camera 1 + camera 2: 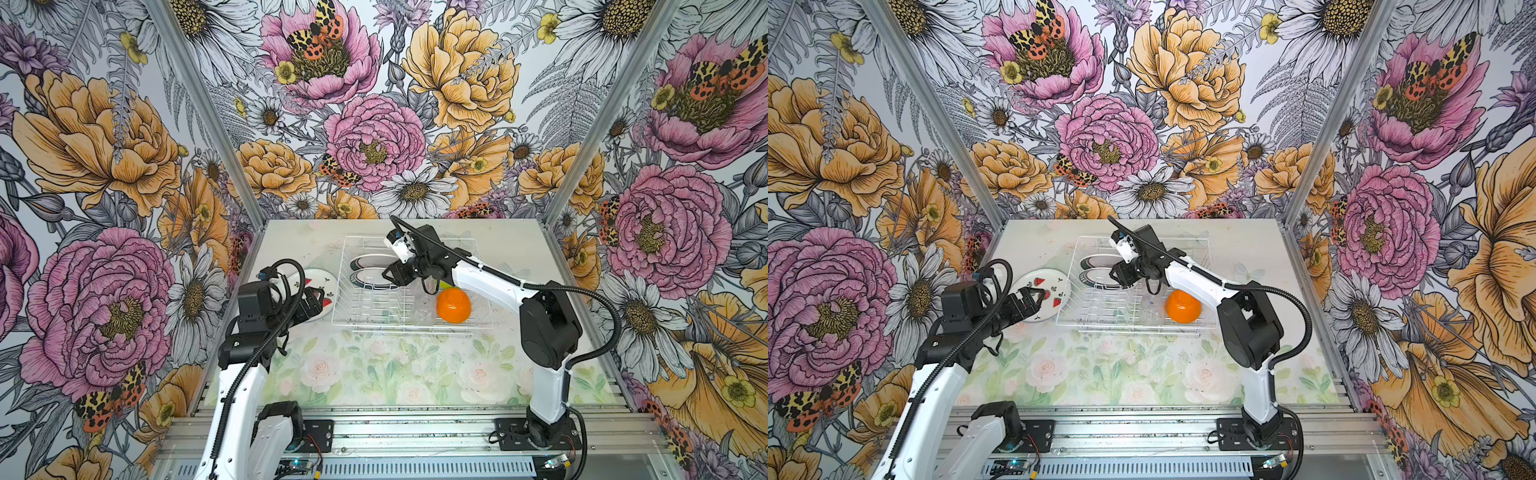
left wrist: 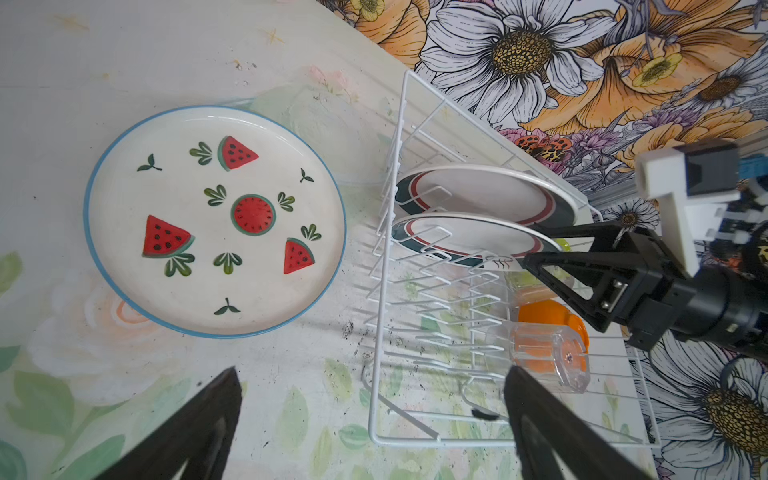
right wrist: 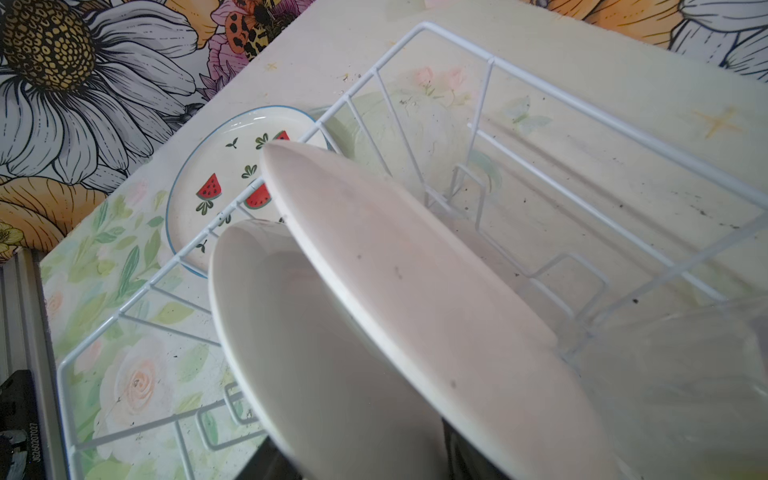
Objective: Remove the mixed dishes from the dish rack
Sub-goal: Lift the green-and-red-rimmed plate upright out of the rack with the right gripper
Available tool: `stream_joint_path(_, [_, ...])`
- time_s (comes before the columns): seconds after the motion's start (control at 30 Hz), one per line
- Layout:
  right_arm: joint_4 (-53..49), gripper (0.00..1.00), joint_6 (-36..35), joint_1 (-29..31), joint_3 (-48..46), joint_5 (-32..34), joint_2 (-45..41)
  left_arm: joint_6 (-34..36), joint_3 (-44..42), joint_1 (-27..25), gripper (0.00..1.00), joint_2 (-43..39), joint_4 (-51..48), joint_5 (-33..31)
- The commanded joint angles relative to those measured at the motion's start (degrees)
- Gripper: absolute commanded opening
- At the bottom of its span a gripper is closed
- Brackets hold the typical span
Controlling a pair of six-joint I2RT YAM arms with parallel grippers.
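Right jaws (image 2: 531, 245): apart, straddling rim of teal-and-red plate (image 2: 457, 237); no firm pinch visible. Plate leans in dish rack (image 1: 395, 325) slot, twin plate (image 2: 478, 191) one slot behind.

Step in hand: plate pickup. Next, likely: close on rim, lift clear of prongs.

Left jaws (image 2: 372, 374): wide apart, empty, over worktop (image 1: 374, 374) outside rack's left wall, near watermelon plate (image 2: 216, 220) lying flat there.

Orange bowl (image 1: 454, 305), clear tumbler (image 2: 552, 357) inside rack.

Item 1: pale printed code (image 3: 35, 443) on a black part (image 3: 16, 399), running sideways. It reads roughly "JG260207027"; the characters are not all certain.
Item 2: faint pale print on the left arm's black housing (image 1: 249, 322), at about 8 o'clock from the dish rack (image 1: 338, 291). Too small to read.
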Motion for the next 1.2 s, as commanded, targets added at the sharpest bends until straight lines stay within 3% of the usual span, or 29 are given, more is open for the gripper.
stream_joint_path(0.0, [0.3,0.51,-2.2,1.3,1.5,3.3,0.2,-0.7,-0.8,0.9,0.99,0.4,2.2,1.8])
stream_joint_path(0.2, [0.3,0.4,-3.8,2.3,1.1,10.9,-0.3,-0.9,-1.0,1.6,0.98,0.7,2.4,2.5])
stream_joint_path(0.7, [0.5,0.06,-11.2,5.3,1.0,18.8,-2.9,-4.0,-2.3,2.6,0.99,1.9,4.7,5.0])
stream_joint_path(1.17, [0.6,0.0,-14.0,5.8,1.0,22.3,-6.2,-7.6,-2.8,-2.2,0.99,-0.3,7.2,1.3])
